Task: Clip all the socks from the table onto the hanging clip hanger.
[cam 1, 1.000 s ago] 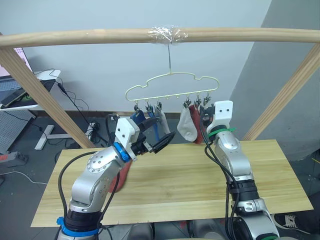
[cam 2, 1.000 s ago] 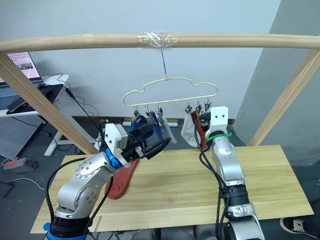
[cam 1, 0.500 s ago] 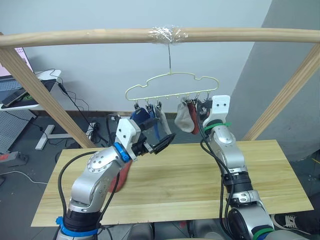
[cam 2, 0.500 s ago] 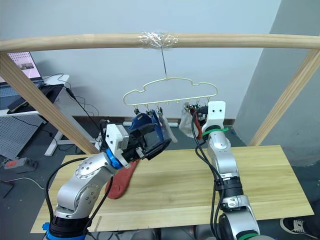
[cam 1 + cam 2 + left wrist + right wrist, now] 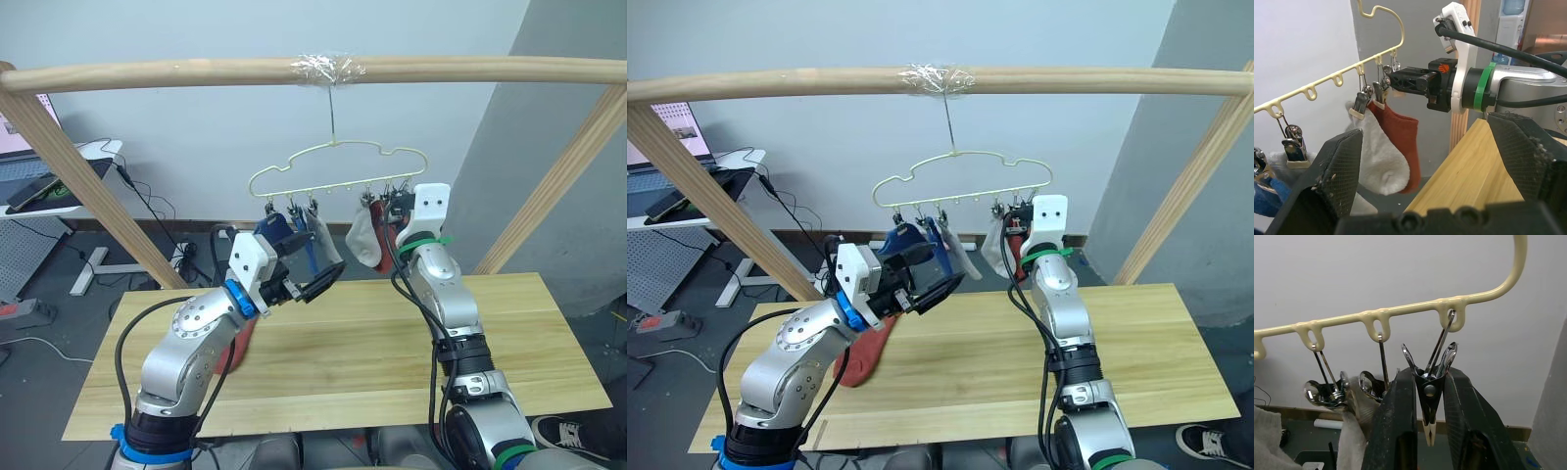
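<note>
**Observer:** Where are you with the socks?

**Operator:** Five hang on the clip hanger: blue ones and a grey sock at its left clips, another grey sock and a rust-red sock toward its right end. The last rust-red sock lies under my left arm, on the table, beneath the hanger's left side.

**Observer:** And the pincers?

**Operator:** My right pincer is squeezed narrow around the end clip at the hanger's right end, fingers on both of its flanks. My left one looks spread wide from its wrist camera, so it isn't carrying that sock.

**Observer:** How do you do this well?

**Operator:** I'd say press the clip's handles, not its tip, until the mouth gapes. Keep the hanger from swinging. Then bring the sock's cuff up from below the hanger, feed it deep into the mouth, and release only after the fabric sits between the teeth.
</note>
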Controlling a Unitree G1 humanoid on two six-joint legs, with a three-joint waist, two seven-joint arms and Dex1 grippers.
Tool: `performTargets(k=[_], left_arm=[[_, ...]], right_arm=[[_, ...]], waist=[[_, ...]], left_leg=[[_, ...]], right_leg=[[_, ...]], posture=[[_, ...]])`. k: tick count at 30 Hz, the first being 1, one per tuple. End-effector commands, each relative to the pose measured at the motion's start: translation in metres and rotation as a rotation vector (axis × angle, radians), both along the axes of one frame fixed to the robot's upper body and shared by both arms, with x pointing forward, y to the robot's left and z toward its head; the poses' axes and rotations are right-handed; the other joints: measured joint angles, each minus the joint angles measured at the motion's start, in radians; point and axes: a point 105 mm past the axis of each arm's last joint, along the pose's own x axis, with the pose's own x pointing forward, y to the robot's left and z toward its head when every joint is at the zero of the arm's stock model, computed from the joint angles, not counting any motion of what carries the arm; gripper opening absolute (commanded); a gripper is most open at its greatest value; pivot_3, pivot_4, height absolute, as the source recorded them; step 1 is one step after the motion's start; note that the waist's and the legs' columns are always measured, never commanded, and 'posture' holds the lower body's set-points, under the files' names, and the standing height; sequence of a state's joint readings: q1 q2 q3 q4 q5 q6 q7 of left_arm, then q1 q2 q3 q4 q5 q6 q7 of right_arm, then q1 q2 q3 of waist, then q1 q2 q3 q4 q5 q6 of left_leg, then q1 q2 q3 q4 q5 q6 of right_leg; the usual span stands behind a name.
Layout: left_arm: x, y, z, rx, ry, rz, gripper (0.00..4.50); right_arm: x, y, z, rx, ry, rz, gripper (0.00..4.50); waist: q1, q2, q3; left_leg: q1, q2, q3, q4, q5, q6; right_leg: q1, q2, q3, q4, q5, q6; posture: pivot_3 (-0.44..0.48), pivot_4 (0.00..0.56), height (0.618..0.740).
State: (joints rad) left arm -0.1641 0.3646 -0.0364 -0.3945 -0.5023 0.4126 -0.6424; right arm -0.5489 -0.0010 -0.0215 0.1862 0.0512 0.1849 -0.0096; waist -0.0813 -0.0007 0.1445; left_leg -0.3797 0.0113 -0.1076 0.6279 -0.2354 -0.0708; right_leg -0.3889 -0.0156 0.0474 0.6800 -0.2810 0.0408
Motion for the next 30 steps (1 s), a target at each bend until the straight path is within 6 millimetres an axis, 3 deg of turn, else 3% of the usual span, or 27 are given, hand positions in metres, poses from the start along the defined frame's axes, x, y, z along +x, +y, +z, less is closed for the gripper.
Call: performTargets(k=[1, 3, 9, 25, 28, 30], left_arm=[[-0.0042, -0.0046, 0.0135, -0.007, -0.06, -0.016, 4.5], [-0.0041, -0.0047, 0.0137, -0.007, -0.062, -0.014, 4.5], [-0.0035, -0.0048, 0.0141, -0.008, -0.062, -0.012, 4.5], [-0.0028, -0.0062, 0.0151, -0.012, -0.064, -0.014, 4.5], [-0.0027, -0.0063, 0.0152, -0.013, -0.064, -0.014, 4.5], [-0.0032, -0.0073, 0.0151, -0.015, -0.064, -0.016, 4.5]], right_arm=[[0.0015, -0.0017, 0.019, 0.007, -0.064, -0.01, 0.77], [0.0017, -0.0016, 0.0193, 0.009, -0.065, -0.009, 0.77], [0.0034, -0.001, 0.0211, 0.008, -0.068, -0.012, 2.74], [0.0094, 0.0018, 0.0219, 0.01, -0.065, -0.007, 2.74], [0.0103, 0.0009, 0.021, 0.011, -0.061, -0.01, 2.14], [0.0106, 0.0006, 0.0221, 0.014, -0.065, -0.009, 1.47]], waist=[[0.0, 0.0, 0.0], [0.0, 0.0, 0.0], [0.0, 0.0, 0.0], [0.0, 0.0, 0.0], [0.0, 0.0, 0.0], [0.0, 0.0, 0.0]], left_leg=[[0.0, 0.0, 0.0, 0.0, 0.0, 0.0], [0.0, 0.0, 0.0, 0.0, 0.0, 0.0], [0.0, 0.0, 0.0, 0.0, 0.0, 0.0], [0.0, 0.0, 0.0, 0.0, 0.0, 0.0], [0.0, 0.0, 0.0, 0.0, 0.0, 0.0], [0.0, 0.0, 0.0, 0.0, 0.0, 0.0]], right_leg=[[0.0, 0.0, 0.0, 0.0, 0.0, 0.0], [0.0, 0.0, 0.0, 0.0, 0.0, 0.0], [0.0, 0.0, 0.0, 0.0, 0.0, 0.0], [0.0, 0.0, 0.0, 0.0, 0.0, 0.0], [0.0, 0.0, 0.0, 0.0, 0.0, 0.0], [0.0, 0.0, 0.0, 0.0, 0.0, 0.0]], posture=[[0.0, 0.096, 0.74], [0.001, 0.097, 0.74], [0.002, 0.097, 0.74], [0.003, 0.096, 0.74], [0.004, 0.095, 0.74], [0.003, 0.096, 0.74]])
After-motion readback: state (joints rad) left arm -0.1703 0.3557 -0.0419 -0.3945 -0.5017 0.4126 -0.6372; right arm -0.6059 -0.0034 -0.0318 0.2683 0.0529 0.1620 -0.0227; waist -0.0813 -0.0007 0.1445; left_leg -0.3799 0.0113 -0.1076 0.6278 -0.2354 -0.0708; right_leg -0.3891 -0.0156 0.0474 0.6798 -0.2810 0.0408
